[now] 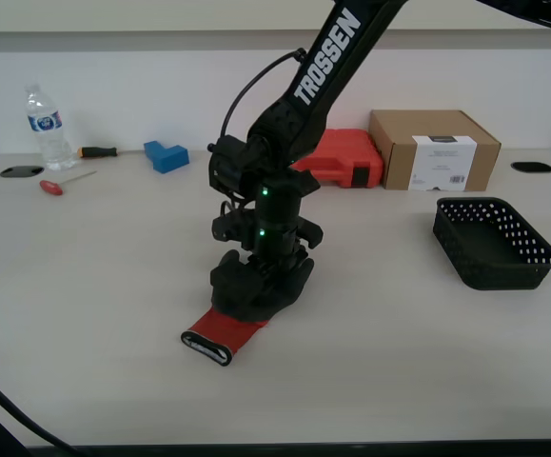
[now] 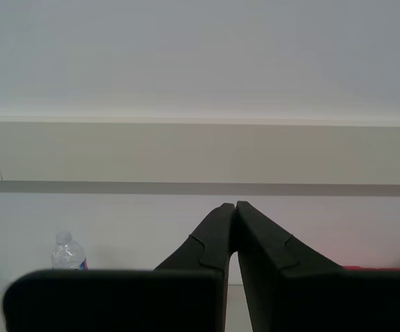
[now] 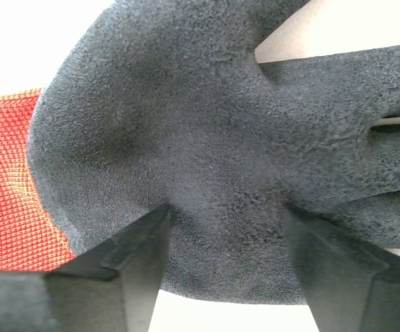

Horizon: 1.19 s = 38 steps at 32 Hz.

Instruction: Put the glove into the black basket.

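The glove (image 1: 223,335) lies flat on the table near its front middle, red cuff toward the front edge. My first gripper (image 1: 256,293) stands straight down on its dark palm and hides most of it. In the first wrist view the grey-black palm (image 3: 206,138) fills the frame, and my first gripper (image 3: 224,235) is open with both fingertips (image 3: 144,249) against the palm. The black basket (image 1: 494,243) stands empty at the exterior view's right, well away from the glove. My second gripper (image 2: 235,207) is shut and empty, raised and pointing at the wall.
At the back of the table are a brown cardboard box (image 1: 434,149), a red case (image 1: 342,157), a blue block (image 1: 166,155), a water bottle (image 1: 45,127) and two screwdrivers (image 1: 97,151). Bare tabletop lies between glove and basket.
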### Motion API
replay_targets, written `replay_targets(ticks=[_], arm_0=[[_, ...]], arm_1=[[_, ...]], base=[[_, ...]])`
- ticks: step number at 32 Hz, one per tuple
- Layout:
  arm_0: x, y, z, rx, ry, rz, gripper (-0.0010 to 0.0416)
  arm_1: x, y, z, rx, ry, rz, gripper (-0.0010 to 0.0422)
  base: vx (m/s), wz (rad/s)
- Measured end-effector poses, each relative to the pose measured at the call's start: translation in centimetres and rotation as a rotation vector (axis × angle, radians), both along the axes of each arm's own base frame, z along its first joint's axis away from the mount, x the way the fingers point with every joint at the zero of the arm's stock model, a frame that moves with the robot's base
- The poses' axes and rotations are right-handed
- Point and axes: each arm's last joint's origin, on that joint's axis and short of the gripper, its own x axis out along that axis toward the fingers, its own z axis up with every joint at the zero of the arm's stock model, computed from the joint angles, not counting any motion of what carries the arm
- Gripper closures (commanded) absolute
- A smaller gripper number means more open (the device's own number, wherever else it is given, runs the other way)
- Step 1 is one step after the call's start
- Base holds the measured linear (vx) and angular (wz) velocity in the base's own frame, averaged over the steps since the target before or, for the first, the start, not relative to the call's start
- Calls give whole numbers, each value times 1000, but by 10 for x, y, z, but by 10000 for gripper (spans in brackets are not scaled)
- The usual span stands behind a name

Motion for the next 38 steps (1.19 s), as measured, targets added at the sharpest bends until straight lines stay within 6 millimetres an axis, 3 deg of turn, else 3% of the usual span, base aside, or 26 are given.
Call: replay_targets(ticks=[3, 6, 13, 19, 24, 29, 31, 38], arm_0=[[0, 0, -2, -1, 1, 0, 293], [0, 0, -2, -2, 1, 0, 412], [1, 0, 7, 8, 4, -4, 407], [9, 5, 63, 57, -62, -20, 407], [20, -3, 123, 119, -130, -66, 407], [27, -35, 176, 159, -223, -144, 407], [26, -64, 194, 158, -281, -210, 407], [28, -155, 205, 159, -307, -454, 407]], arm_1=[[0, 0, 0, 0, 0, 0, 412], [0, 0, 0, 0, 0, 0, 412], [0, 0, 0, 0, 0, 0, 412], [0, 0, 0, 0, 0, 0, 412], [0, 0, 0, 0, 1, 0, 412], [0, 0, 0, 0, 1, 0, 412], [0, 0, 0, 0, 0, 0, 412], [0, 0, 0, 0, 2, 0, 412]], base=[[0, 0], [0, 0], [0, 0], [0, 0], [0, 0], [0, 0], [0, 0], [0, 0]])
